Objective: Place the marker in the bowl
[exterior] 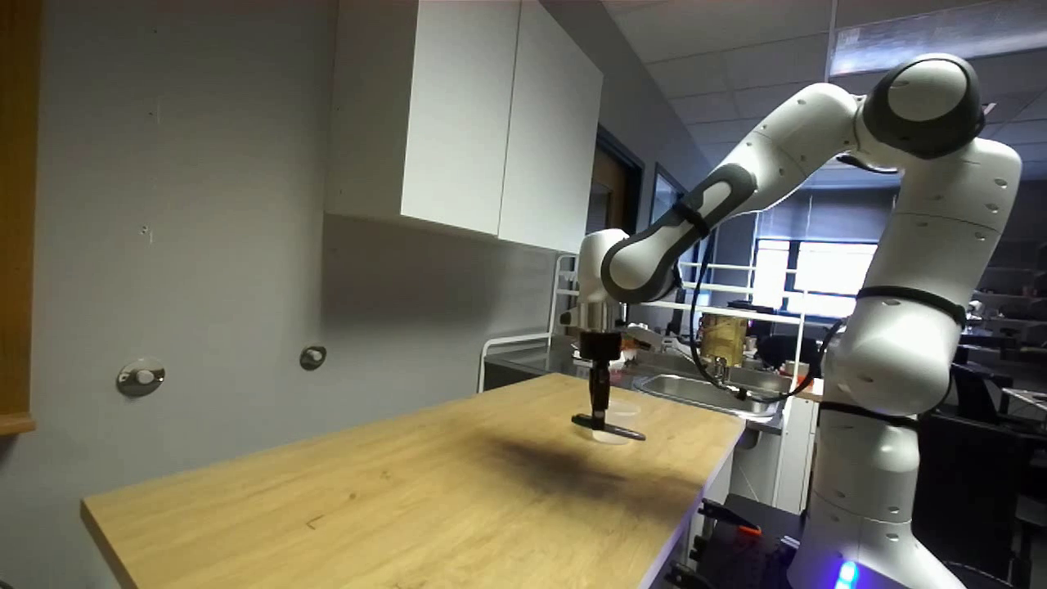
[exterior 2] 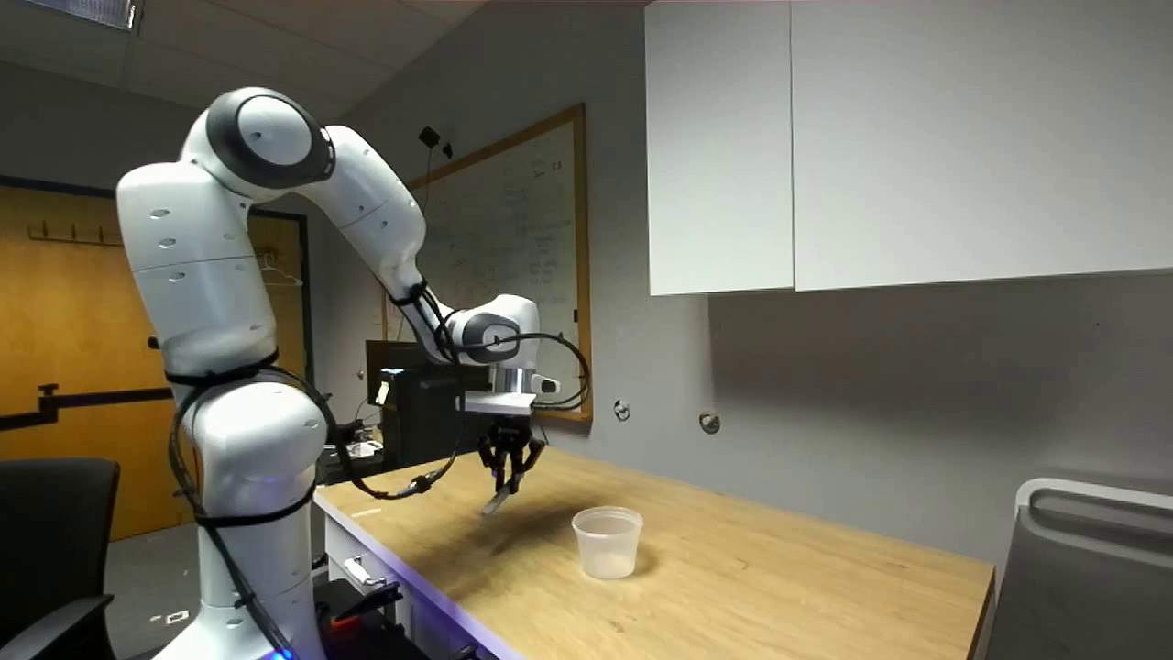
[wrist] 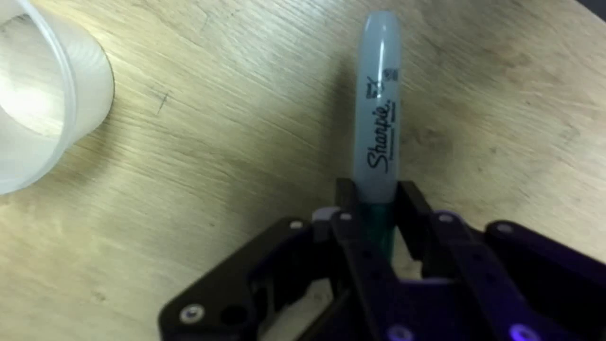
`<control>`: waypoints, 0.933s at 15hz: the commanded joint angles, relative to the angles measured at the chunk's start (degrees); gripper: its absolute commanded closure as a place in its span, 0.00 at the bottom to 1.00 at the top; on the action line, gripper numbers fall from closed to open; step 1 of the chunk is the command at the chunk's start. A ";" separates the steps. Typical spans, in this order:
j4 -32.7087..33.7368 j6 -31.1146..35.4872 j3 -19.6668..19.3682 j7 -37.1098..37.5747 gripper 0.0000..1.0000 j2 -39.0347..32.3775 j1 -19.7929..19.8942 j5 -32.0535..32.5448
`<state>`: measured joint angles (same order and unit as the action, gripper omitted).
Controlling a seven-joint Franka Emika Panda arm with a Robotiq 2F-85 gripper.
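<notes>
The marker is a Sharpie with a pale grey body and a green part between the fingers. My gripper is shut on it near the green part, and the pale end points away from the gripper. In the exterior views the gripper holds the marker above the table; the marker also shows dark in an exterior view. The bowl, a translucent whitish cup, stands upright on the table, apart from the gripper. In the wrist view the bowl is at the upper left, partly cut off. Its inside holds nothing visible.
The wooden table runs along a grey wall. A white wall cabinet hangs above it. A sink and a white rack lie beyond one table end. A dark grey panel stands by the table's end.
</notes>
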<state>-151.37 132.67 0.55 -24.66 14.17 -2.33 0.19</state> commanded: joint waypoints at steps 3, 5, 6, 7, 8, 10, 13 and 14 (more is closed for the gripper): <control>3.53 -4.55 1.08 16.31 0.90 9.96 -0.44 -0.99; 5.49 -3.39 0.61 20.47 0.90 10.70 0.55 -0.74; 6.29 -2.59 0.40 22.45 0.90 10.81 1.23 -0.58; 7.42 -2.32 -0.24 23.12 0.90 10.60 1.89 -0.54; 8.43 -2.13 -0.86 23.26 0.90 10.36 2.51 -0.34; 10.16 -1.86 -2.27 22.20 0.90 9.44 3.80 0.10; 11.87 -1.32 -4.49 20.61 0.90 8.02 5.73 0.84; 12.44 -1.15 -5.32 20.17 0.90 7.32 6.19 0.68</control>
<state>-141.80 131.32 -2.98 -3.34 24.05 2.68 0.34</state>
